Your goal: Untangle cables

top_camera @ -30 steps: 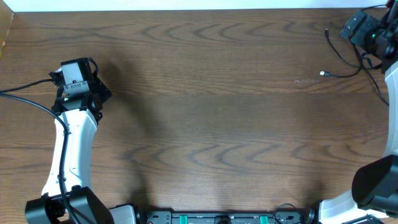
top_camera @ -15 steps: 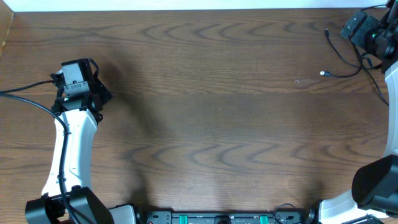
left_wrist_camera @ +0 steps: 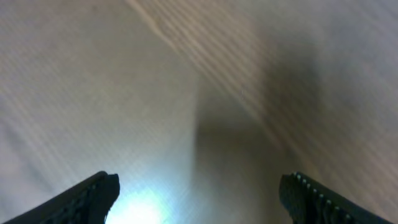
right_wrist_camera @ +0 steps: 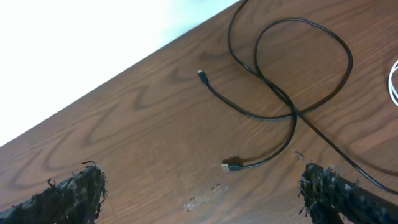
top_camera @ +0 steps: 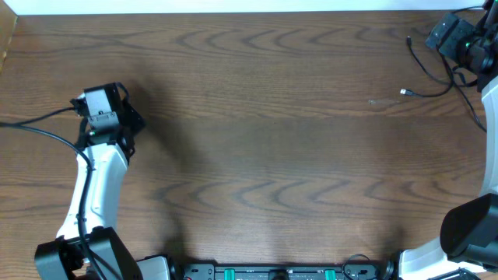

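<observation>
The black cable (right_wrist_camera: 292, 74) lies in a loose loop on the wooden table at the far right, crossing itself once, with one small plug (right_wrist_camera: 200, 73) and one USB plug (right_wrist_camera: 231, 167) lying free. It also shows in the overhead view (top_camera: 436, 78). A short arc of the white cable (right_wrist_camera: 393, 84) shows at the right edge of the right wrist view. My right gripper (right_wrist_camera: 202, 199) is open and empty, above the table just short of the USB plug. My left gripper (left_wrist_camera: 199, 199) is open and empty, low over bare wood at the far left (top_camera: 115, 120).
The table's far edge (right_wrist_camera: 143, 56) runs close behind the black cable. My right arm (top_camera: 475, 47) stands over the top right corner. A thick black arm wire (top_camera: 39, 128) trails left from my left arm.
My left gripper has shifted a little to the right and toward the front of the table. The right arm and the cables have not moved.
</observation>
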`<state>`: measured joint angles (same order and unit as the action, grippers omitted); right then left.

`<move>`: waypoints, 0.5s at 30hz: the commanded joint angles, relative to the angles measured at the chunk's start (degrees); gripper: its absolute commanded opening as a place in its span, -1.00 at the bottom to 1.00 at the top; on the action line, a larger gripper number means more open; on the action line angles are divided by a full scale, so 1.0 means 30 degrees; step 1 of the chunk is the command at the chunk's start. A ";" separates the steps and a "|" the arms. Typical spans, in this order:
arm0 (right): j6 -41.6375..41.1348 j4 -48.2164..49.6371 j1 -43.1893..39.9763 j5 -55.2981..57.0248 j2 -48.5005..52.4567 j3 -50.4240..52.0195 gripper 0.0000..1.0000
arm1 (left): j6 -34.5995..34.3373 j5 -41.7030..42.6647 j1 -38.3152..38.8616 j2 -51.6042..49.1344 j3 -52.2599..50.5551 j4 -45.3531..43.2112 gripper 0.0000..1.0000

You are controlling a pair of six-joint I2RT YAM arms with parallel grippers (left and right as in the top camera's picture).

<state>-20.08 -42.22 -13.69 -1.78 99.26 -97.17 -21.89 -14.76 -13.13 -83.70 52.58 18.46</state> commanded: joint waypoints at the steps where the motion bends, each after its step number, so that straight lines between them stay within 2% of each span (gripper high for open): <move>1: 0.0284 -0.0029 -0.0044 -0.0036 0.0095 0.0036 0.99 | -0.1654 0.0146 -0.0102 0.0000 -0.1719 -0.2353 0.74; 7: 0.0284 -0.0022 -0.0044 -0.0036 0.0095 0.0036 0.98 | -0.3337 0.0168 -0.0102 0.0634 -0.4211 -0.5843 0.74; 15: 0.0284 -0.0022 -0.0044 -0.0036 0.0095 0.0036 0.99 | -0.3300 0.0175 -0.0109 0.3643 -0.6987 -0.8182 0.75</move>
<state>-20.08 -42.26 -13.69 -1.78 99.26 -97.17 -30.85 -13.80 -13.15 -77.17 34.39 -4.54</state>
